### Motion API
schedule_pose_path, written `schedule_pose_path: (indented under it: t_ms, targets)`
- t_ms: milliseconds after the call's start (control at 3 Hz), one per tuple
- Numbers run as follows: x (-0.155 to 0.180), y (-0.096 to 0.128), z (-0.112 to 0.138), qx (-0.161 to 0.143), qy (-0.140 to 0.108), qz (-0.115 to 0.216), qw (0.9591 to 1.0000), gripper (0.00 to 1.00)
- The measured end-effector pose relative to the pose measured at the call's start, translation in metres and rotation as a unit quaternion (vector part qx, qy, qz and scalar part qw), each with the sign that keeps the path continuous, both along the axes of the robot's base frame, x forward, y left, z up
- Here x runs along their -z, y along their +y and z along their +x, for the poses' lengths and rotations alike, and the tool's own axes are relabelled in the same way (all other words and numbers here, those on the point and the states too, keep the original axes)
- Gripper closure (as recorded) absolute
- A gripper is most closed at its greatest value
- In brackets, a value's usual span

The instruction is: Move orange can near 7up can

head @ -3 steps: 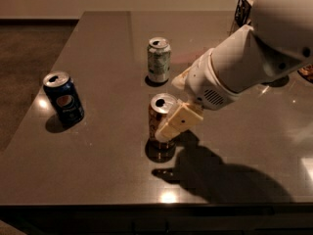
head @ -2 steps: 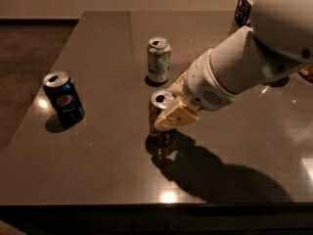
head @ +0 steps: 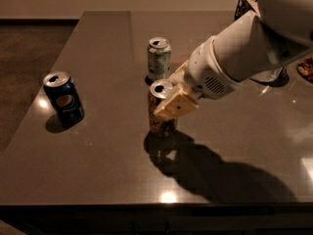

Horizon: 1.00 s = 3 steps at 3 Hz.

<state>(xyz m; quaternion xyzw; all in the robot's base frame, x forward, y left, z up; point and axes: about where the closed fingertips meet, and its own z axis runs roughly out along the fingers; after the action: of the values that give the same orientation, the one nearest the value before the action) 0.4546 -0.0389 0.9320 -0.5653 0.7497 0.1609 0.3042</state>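
The orange can (head: 157, 123), copper-toned with a silver top, is upright in the middle of the dark table (head: 98, 170). My gripper (head: 164, 107) is shut on it: one cream finger (head: 176, 106) lies across its right front, the other is hidden behind it. The can seems to hang just above its shadow. The 7up can (head: 159, 58), pale whitish-green, stands upright right behind it, a short gap away. My white arm reaches in from the upper right.
A dark blue can (head: 64, 98) with a round logo stands tilted-looking at the left of the table. A black wire basket (head: 243, 4) is at the far right corner. A snack item (head: 305, 68) lies at the right edge. The table's front edge runs along the bottom.
My gripper has closed around the orange can and carried it a little up and away, toward the 7up can. The other cans have not moved.
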Motion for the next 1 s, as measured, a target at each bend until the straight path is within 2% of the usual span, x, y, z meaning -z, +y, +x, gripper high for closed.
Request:
schedule_pose_path:
  t_ms: [333,667,1000]
  targets:
    - [-0.012,-0.001,0.017,0.006,-0.006,0.005,1.0000,1.00]
    - [-0.014,-0.003,0.043,0.021,-0.004,0.008,0.9997,1.00]
    - [-0.008,-0.008,0.074,0.046,0.008,0.013,0.9988,1.00]
